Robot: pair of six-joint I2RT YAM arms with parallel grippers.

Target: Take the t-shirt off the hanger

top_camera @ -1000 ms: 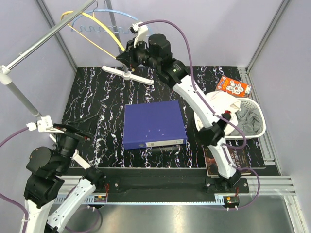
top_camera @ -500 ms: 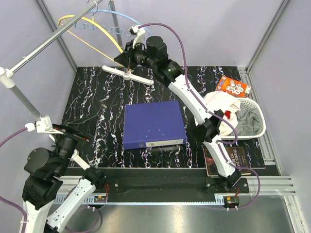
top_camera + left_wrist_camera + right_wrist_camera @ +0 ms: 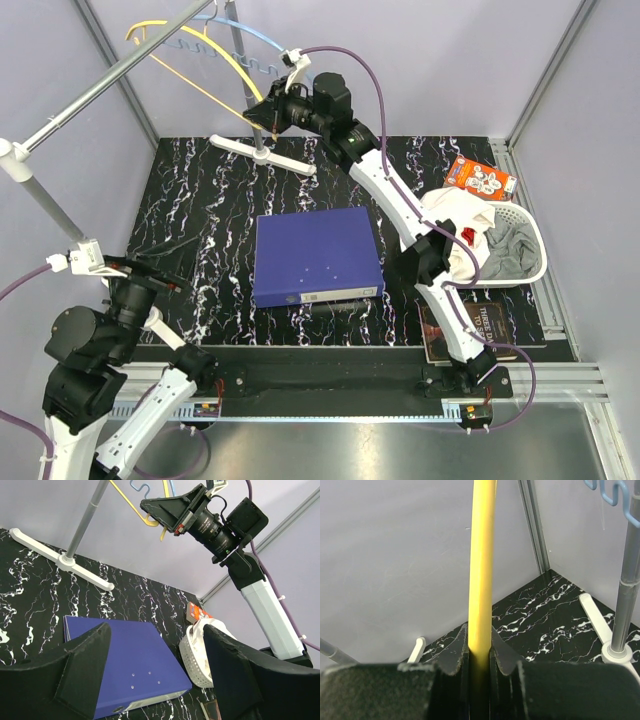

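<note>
Crowding the yellow hanger (image 3: 482,570) hangs a blue hanger (image 3: 606,492).

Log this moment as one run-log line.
right gripper: shut on yellow hanger, raised | left gripper: open, empty | hanger: bare | clothes: in basket

White links (image 3: 385,190), black joints (image 3: 425,262), purple cables (image 3: 376,88); left tool fingers (image 3: 85,665) black, possibly foam-padded.

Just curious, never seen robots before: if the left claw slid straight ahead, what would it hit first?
Most likely the right arm or the far wall, passing over the blue binder lying flat on the table; the left gripper frames it between its open fingers, though depth is hard to judge.
</note>
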